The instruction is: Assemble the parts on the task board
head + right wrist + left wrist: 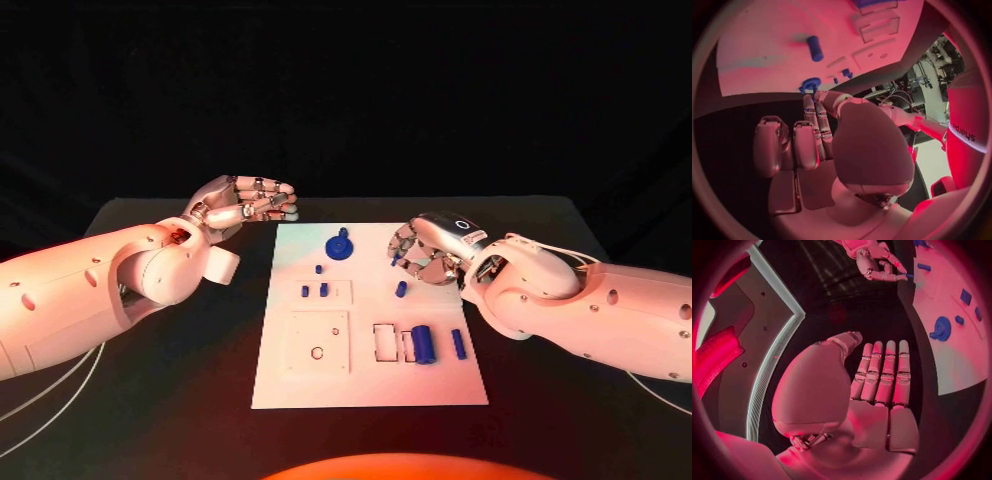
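Looking down, the white task board [368,310] lies mid-table, blue parts [423,344] scattered on it. The right hand [427,252] hovers over its far right corner, apparently grasping a small blue peg; the left hand [245,203] waits off-board. The left wrist view confirms flat, released fingers [882,372]. The right wrist view adds fingers closed on the peg.

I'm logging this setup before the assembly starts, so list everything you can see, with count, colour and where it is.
table: one, black, under everything.
task board: one, white, middle of the table.
round part: one, blue, far end of the board.
small pegs: several, blue, mid-board; one nearer the right hand.
cylinder: one, blue, in the near right recesses.
thin bar: one, blue, beside the cylinder.
square plate: one, white, near left of the board.
left hand: silver, fingers extended, off the board's far left corner, holding nothing.
right hand: silver, over the board's far right edge, holding a small blue peg.
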Controlling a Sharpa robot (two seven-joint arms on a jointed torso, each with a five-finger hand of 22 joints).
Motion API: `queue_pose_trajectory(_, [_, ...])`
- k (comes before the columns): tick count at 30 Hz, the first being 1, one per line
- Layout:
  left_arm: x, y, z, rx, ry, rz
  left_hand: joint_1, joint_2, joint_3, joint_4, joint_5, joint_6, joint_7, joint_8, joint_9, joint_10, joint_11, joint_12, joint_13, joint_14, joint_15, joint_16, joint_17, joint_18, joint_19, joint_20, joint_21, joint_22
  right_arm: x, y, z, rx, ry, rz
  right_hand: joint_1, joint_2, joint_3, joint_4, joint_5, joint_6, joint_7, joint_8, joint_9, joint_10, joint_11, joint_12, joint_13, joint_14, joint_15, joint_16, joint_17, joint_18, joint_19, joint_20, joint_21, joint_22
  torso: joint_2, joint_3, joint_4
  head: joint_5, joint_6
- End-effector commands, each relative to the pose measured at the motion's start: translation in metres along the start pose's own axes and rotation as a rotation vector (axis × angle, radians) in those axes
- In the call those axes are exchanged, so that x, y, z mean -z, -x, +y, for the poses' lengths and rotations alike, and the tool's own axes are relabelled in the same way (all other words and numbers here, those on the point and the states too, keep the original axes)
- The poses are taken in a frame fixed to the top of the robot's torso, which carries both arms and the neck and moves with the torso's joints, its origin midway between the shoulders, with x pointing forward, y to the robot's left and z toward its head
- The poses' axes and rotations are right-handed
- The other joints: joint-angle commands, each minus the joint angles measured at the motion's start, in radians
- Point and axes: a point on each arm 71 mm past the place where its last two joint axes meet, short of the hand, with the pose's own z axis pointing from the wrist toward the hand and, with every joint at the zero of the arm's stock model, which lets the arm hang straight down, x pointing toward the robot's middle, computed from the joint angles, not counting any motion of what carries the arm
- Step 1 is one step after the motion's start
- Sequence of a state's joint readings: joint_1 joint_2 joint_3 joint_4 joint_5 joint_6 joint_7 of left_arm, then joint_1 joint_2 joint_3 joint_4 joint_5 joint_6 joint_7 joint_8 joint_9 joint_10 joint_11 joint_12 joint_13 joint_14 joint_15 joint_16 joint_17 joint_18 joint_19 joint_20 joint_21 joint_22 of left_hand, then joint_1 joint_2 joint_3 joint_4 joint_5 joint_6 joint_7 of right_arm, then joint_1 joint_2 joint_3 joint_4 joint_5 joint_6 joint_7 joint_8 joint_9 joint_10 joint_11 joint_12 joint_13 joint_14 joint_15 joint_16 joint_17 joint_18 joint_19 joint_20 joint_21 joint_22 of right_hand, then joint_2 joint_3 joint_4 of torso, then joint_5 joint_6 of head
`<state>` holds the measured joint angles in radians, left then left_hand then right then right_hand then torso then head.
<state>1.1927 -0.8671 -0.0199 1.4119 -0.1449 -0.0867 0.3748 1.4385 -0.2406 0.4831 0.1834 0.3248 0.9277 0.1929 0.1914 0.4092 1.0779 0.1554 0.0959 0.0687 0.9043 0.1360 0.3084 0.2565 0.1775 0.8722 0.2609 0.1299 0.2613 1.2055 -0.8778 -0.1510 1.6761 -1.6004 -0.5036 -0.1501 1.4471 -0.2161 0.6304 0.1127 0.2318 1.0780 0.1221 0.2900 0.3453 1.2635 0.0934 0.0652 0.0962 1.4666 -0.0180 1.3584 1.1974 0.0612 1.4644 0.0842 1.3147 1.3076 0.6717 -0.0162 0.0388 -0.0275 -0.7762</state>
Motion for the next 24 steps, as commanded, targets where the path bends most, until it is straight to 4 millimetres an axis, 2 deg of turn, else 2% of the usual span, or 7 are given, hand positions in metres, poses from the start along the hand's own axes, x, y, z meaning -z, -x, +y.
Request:
queue_pose_trajectory(1, [0.0,-0.002,-0.001,0.019,-0.018,-0.012,0.012,0.0,0.003,0.001,-0.002,-0.001,0.008,-0.005,-0.001,0.002,0.005,-0.005,-0.001,0.009,-0.001,-0.006,-0.002,0.006,0.007,0.003,-0.007,-0.001,0.0,-0.003,0.017,-0.02,0.061,-0.007,-0.001,0.011,-0.001,-0.007,-0.001,0.006,0.0,0.003,0.001,0.047,-0.04,0.002,0.001,0.034,-0.009,0.001,-0.001,-0.011,0.032,-0.008,0.002,0.157,-0.001,-0.0012,-0.0002,0.013,0.0])
queue_pose_trajectory(3, [0.0,-0.002,-0.001,0.022,-0.019,-0.014,0.012,0.0,0.003,0.001,-0.002,-0.001,0.008,-0.005,-0.001,0.002,0.005,-0.005,-0.001,0.009,-0.001,-0.006,-0.002,0.006,0.007,0.003,-0.007,-0.001,-0.001,-0.007,0.027,-0.027,0.086,0.003,-0.001,0.011,-0.001,-0.007,-0.001,0.006,0.0,0.003,0.001,0.047,-0.04,0.002,0.001,0.034,-0.009,0.001,-0.001,-0.011,0.032,-0.008,0.002,0.157,-0.001,-0.001,0.0004,0.017,0.0])
queue_pose_trajectory(5, [-0.001,-0.003,-0.001,0.026,-0.019,-0.018,0.012,0.0,0.003,0.001,-0.002,-0.001,0.008,-0.005,-0.001,0.002,0.005,-0.005,-0.001,0.009,-0.001,-0.006,-0.002,0.006,0.007,0.003,-0.007,-0.001,-0.001,-0.013,0.037,-0.032,0.111,0.017,-0.001,0.011,-0.001,-0.007,-0.001,0.006,0.001,0.003,0.002,0.047,-0.04,0.002,0.001,0.034,-0.009,0.0,-0.003,-0.011,0.032,-0.008,0.001,0.157,-0.002,-0.0011,0.0009,0.025,-0.008])
queue_pose_trajectory(8, [-0.001,-0.004,-0.001,0.03,-0.02,-0.021,0.012,0.0,0.003,0.001,-0.002,-0.001,0.008,-0.005,-0.001,0.002,0.005,-0.005,-0.001,0.009,-0.001,-0.006,-0.002,0.006,0.007,0.003,-0.007,-0.001,-0.002,-0.022,0.048,-0.04,0.136,0.037,-0.001,0.012,0.0,-0.008,-0.001,0.006,0.001,0.003,0.002,0.046,-0.04,0.002,0.001,0.034,-0.009,0.0,-0.003,-0.01,0.032,-0.008,-0.001,0.156,-0.002,-0.0017,-0.0001,0.032,-0.003])
queue_pose_trajectory(12, [-0.001,-0.006,0.0,0.036,-0.021,-0.021,0.011,0.0,0.003,0.001,-0.002,-0.001,0.008,-0.005,-0.001,0.002,0.005,-0.007,-0.001,0.009,0.0,-0.008,-0.002,0.006,0.008,0.003,-0.008,-0.003,-0.003,-0.037,0.061,-0.049,0.161,0.07,-0.001,0.012,0.0,-0.009,-0.001,0.006,0.001,0.003,0.002,0.046,-0.04,0.001,0.0,0.034,-0.008,0.0,-0.003,-0.01,0.032,-0.009,0.0,0.156,0.0,-0.0015,-0.0001,0.039,-0.005])
queue_pose_trajectory(20, [-0.001,-0.009,0.0,0.044,-0.021,-0.018,0.011,0.0,0.003,0.001,-0.002,-0.001,0.008,-0.005,-0.001,0.002,0.005,-0.007,-0.001,0.009,0.0,-0.008,-0.002,0.006,0.008,0.003,-0.008,-0.003,-0.005,-0.059,0.073,-0.049,0.172,0.109,-0.002,0.012,0.002,-0.011,-0.002,0.005,0.002,0.003,0.003,0.045,-0.039,0.0,0.0,0.034,-0.008,-0.001,-0.005,-0.01,0.031,-0.009,-0.002,0.156,0.0,-0.0032,0.003,0.043,-0.008])
queue_pose_trajectory(24, [-0.002,-0.01,0.0,0.047,-0.021,-0.017,0.011,0.0,0.003,0.001,-0.002,-0.001,0.008,-0.005,-0.001,0.002,0.005,-0.007,-0.001,0.009,0.0,-0.008,-0.002,0.006,0.008,0.003,-0.008,-0.003,-0.006,-0.066,0.077,-0.048,0.173,0.12,-0.003,0.012,0.002,-0.012,-0.003,0.004,0.002,0.003,0.003,0.045,-0.039,0.0,0.0,0.034,-0.008,-0.001,-0.005,-0.01,0.031,-0.009,-0.003,0.155,0.002,-0.002,0.0022,0.056,-0.009])
